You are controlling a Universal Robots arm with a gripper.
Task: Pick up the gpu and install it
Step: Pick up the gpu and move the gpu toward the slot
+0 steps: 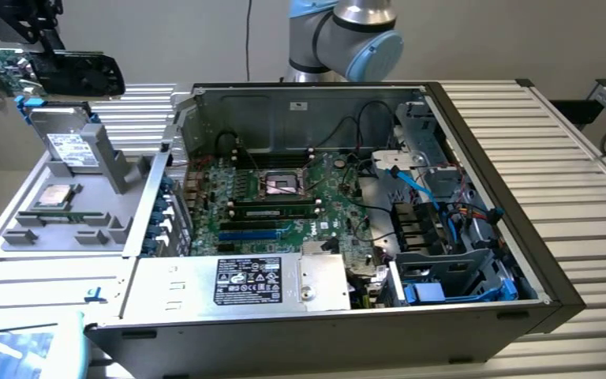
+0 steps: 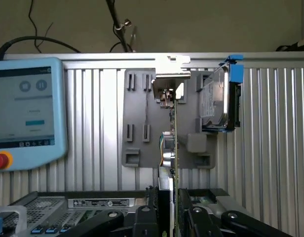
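While the gripper [image 1: 48, 46] hangs above the grey fixture tray [image 1: 72, 229] at the exterior view's left, its jaws are clamped on the one gpu [image 1: 72, 73], held clear of the tray. The wrist view shows the card edge-on between the fingers [image 2: 142, 219]. One hard drive [image 1: 72, 146] stands upright in the tray, and one processor chip [image 1: 56, 195] lies flat in it. The open computer case [image 1: 271, 118] holds one motherboard [image 1: 282, 197]. One teach pendant [image 2: 23, 108] sits beside the tray.
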